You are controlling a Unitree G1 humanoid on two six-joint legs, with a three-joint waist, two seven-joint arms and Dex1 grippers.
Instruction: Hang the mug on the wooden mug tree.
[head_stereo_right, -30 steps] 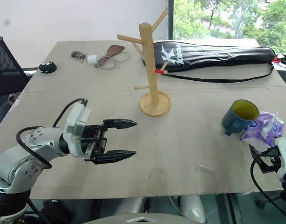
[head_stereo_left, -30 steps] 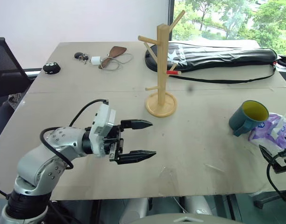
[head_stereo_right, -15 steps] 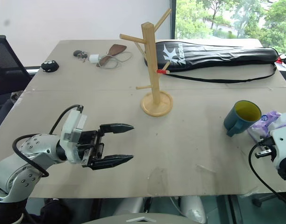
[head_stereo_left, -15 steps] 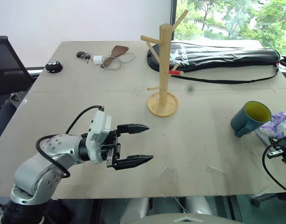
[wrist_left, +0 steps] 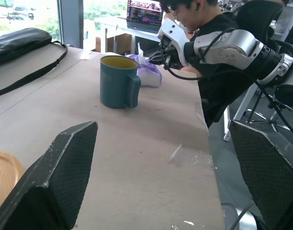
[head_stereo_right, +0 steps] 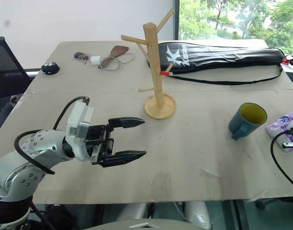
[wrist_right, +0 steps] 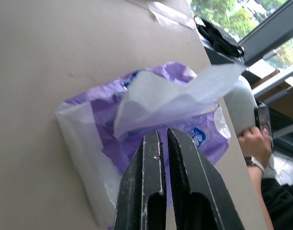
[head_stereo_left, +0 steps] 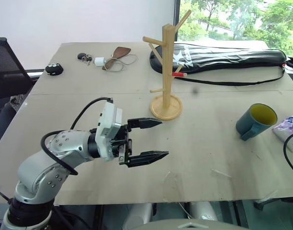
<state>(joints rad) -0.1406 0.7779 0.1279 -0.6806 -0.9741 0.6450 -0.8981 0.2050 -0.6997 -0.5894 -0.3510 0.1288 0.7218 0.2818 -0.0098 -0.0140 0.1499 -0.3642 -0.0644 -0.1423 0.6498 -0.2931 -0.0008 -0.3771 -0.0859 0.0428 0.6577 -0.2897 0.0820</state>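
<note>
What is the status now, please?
Left end effector open, empty. Right end effector shut, empty, at purple tissue pack. Mug on table, unhung. Mug tree unobstructed.

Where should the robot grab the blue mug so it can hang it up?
Probably by the rim and wall of the mug, on its far right side away from the handle. It stands upright with the handle toward the near left, so that grip leaves the loop free for a peg of the mug tree.

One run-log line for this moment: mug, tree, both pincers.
mug: upright on table, unheld | mug tree: pegs bare | left pincer: open, above table | right pincer: shut, empty, at purple tissue pack
</note>
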